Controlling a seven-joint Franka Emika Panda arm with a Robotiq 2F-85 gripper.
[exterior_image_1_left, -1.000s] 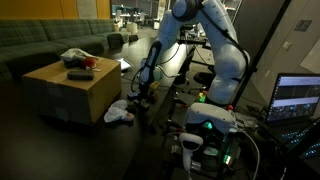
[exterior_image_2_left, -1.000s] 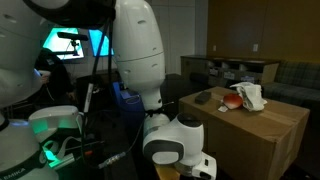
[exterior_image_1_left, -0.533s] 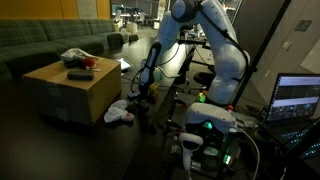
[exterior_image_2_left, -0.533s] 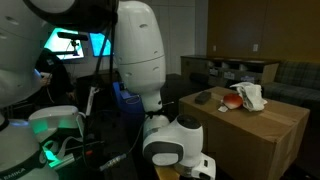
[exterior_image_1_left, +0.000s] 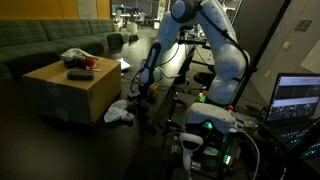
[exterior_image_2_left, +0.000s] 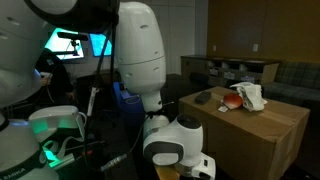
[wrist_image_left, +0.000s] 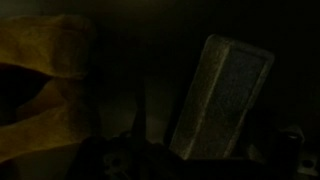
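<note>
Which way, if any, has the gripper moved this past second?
No. In an exterior view the gripper keeps its place over the table, beside the white cloth.

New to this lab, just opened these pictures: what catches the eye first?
The white arm dominates, bending down so its gripper hangs low beside the box, near a white cloth on the dark table. On the box lies a crumpled cloth by a red thing. A lit laptop glows at the edge of an exterior view.

A cardboard box and white cloth (exterior_image_1_left: 120, 111) flank the end effector (exterior_image_1_left: 141, 97).
</note>
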